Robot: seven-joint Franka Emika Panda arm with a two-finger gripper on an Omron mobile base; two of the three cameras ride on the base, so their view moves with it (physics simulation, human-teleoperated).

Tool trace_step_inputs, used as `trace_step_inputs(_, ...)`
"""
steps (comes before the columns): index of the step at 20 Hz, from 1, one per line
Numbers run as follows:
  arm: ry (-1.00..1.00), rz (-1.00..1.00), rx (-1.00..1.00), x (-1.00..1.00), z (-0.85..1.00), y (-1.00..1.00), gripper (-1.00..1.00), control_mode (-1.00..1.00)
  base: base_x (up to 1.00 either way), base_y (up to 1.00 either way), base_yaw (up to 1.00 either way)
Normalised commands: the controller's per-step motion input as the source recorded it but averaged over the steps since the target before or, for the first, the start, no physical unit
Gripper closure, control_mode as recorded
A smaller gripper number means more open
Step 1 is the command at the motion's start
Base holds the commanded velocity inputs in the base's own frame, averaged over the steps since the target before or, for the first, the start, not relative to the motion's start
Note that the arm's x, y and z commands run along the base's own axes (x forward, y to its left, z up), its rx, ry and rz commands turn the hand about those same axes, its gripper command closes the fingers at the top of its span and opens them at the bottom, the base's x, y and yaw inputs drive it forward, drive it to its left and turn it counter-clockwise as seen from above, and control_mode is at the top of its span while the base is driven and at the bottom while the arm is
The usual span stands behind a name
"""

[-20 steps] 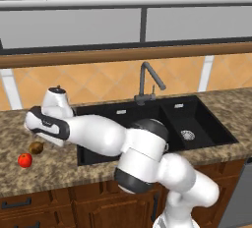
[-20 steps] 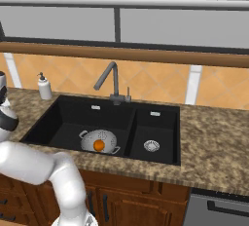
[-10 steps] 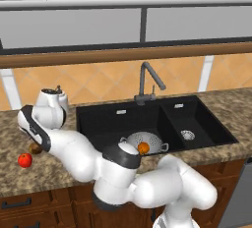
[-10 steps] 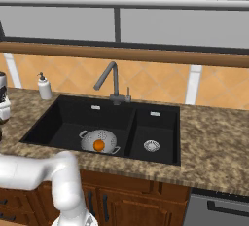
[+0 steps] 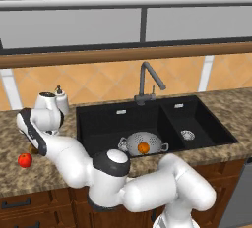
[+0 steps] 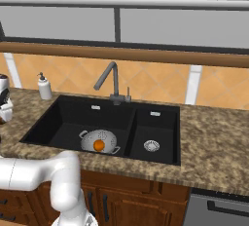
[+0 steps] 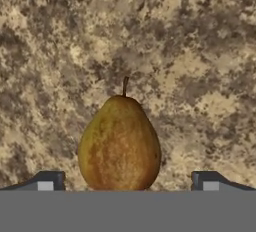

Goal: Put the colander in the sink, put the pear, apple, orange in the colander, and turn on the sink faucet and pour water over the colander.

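We see the pear (image 7: 120, 143) lying on the counter (image 7: 200, 51), long axis running away from our pincer (image 7: 125, 182), stem pointing away; the pincer's jaws gape wide either side, released.

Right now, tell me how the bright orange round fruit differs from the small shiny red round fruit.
The bright orange round fruit lies inside the silvery perforated colander in the large bowl of the black sink; the shiny red round fruit rests on the speckled stone counter left of the sink. The orange one is matte orange; the red one is glossy red. Both are small, round and untouched by the gripper.
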Motion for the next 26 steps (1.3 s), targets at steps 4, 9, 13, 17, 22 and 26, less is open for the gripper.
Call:
trace_step_inputs(4, 0.00, 0.00, 0.00, 0.11, -0.29, 0.18, -1.00, -1.00, 0.00, 0.00, 0.00)
trace_step_inputs(9, 0.00, 0.00, 0.00, 0.08, -0.28, 0.27, -1.00, -1.00, 0.00, 0.00, 0.00)
trace_step_inputs(13, 0.00, 0.00, 0.00, 0.07, -0.30, 0.24, -1.00, -1.00, 0.00, 0.00, 0.00)
trace_step_inputs(17, 0.00, 0.00, -0.11, 0.00, -0.33, -0.01, 1.00, -1.00, 0.00, 0.00, 0.00)
trace_step_inputs(22, -0.01, 0.00, -0.13, 0.00, -0.05, -0.32, 1.00, -1.00, 0.00, 0.00, 0.00)
trace_step_inputs(26, -0.10, 0.00, -0.02, 0.00, 0.18, -0.58, 1.00, -1.00, 0.00, 0.00, 0.00)
